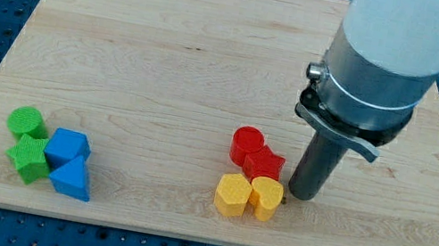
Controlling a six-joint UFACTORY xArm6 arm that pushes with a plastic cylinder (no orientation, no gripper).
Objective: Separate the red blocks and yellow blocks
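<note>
- Resting at table height, my tip [303, 195] sits just to the view's right of the red-and-yellow cluster, with the rod rising from it into a metal collar and a white arm housing [406, 38] toward the view's top right.
- As an end effector, this is a plain rod with nothing that opens or closes, and it grips nothing.
- Just to the view's left of my tip lies the yellow heart-shaped block [266, 196]; whether the two touch cannot be told.
- Further to the view's left, touching that one, sits the second yellow block [233, 194], its shape roughly hexagonal.
- Up and to the view's left of my tip stands the angular red block [264, 164], pressed against both yellow blocks below it.
- Beyond it, further to the view's left and slightly toward the view's top, the round red block [247, 143] touches the angular one.
- Well apart, far to the view's left of my tip, a second cluster holds a green cylinder [26, 121], a green angular block [29, 158], a blue angular block [66, 149] and a blue triangular block [71, 178].
- All blocks lie on the wooden table [167, 60], near its edge at the view's bottom.
</note>
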